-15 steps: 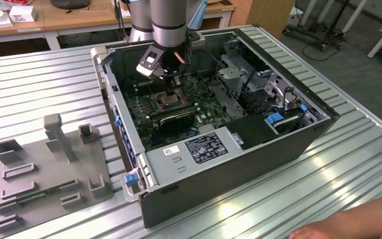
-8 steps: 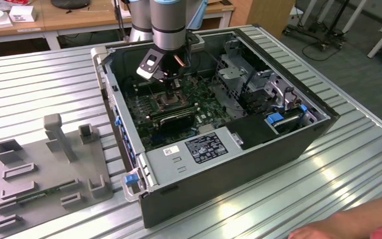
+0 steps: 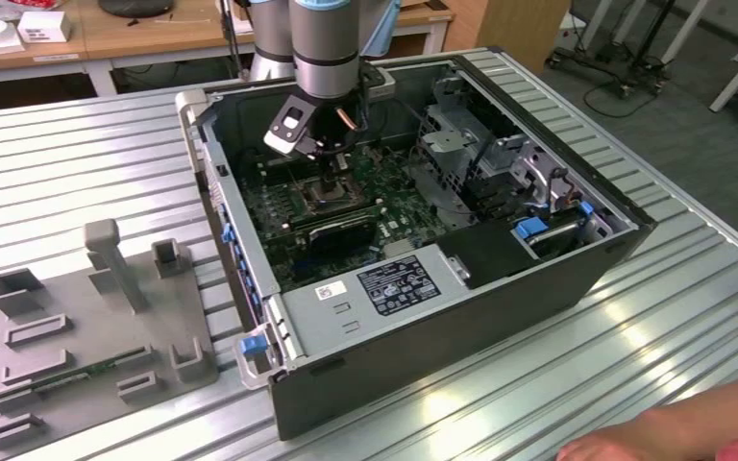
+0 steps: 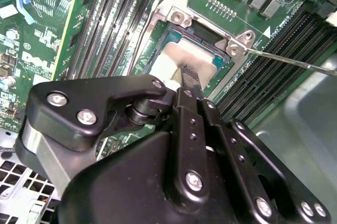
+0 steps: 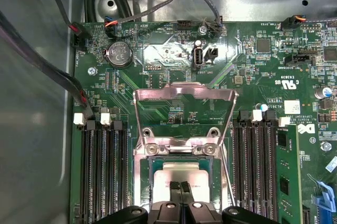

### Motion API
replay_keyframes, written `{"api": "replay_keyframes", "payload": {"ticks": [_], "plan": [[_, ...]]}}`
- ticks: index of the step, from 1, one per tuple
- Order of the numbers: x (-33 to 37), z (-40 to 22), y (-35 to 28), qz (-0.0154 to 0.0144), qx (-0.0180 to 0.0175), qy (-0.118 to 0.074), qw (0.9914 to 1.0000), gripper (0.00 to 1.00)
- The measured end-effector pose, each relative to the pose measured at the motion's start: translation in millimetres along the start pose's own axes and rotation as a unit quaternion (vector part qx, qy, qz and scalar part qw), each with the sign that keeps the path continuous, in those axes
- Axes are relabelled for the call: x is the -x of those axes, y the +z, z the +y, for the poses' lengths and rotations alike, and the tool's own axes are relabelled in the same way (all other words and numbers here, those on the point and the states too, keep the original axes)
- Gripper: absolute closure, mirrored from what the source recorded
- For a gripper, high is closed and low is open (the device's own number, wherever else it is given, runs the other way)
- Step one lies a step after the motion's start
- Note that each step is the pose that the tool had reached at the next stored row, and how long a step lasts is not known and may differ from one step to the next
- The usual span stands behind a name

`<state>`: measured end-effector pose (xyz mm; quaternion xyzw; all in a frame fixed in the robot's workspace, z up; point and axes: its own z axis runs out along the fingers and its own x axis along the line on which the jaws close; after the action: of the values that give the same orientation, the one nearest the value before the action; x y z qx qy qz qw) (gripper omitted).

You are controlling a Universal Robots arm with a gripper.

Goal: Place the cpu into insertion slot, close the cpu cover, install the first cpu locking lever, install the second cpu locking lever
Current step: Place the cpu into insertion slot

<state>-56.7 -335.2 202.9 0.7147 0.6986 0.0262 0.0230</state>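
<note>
In the insertion slot [image 5: 154, 177], cpu [image 5: 181, 173] flat, face up

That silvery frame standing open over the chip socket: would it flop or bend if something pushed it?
Probably stiff: the cpu cover looks like pressed sheet metal. It seems hinged by the screws at the insertion slot, so a push would likely swing it. Its cut-out middle suggests it is light.

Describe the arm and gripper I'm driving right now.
The arm is a silver-grey tube with pale blue joint caps. A white-and-black module sits at its wrist. The gripper is black, with linkage plates, silver screw heads and narrow fingertips.
</note>
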Motion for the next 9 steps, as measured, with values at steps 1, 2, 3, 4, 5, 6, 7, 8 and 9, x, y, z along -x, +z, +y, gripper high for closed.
{"api": "replay_keyframes", "payload": {"ticks": [1,2,3,4,5,6,7,8,9], "plan": [[0.0,-0.1,0.8,-0.0001,-0.0001,0.0,1.0,0.89],[0.0,-0.1,1.6,-0.0001,0.0,0.0,1.0,0.89],[0.0,-0.2,2.2,-0.0001,0.0,0.0,1.0,0.89],[0.1,-0.2,2.6,-0.0002,-0.0001,0.0,1.0,0.89],[0.2,-0.3,2.8,-0.0004,-0.0002,0.0,1.0,0.89],[0.2,-0.3,2.8,-0.0004,-0.0002,0.0,1.0,0.89],[0.1,-0.3,2.9,-0.0003,-0.0002,0.0,1.0,0.89],[0.1,-0.3,3.0,-0.0002,-0.0001,0.0,1.0,0.89],[0.1,-0.3,3.1,-0.0001,-0.0001,0.0,1.0,0.89]]}}
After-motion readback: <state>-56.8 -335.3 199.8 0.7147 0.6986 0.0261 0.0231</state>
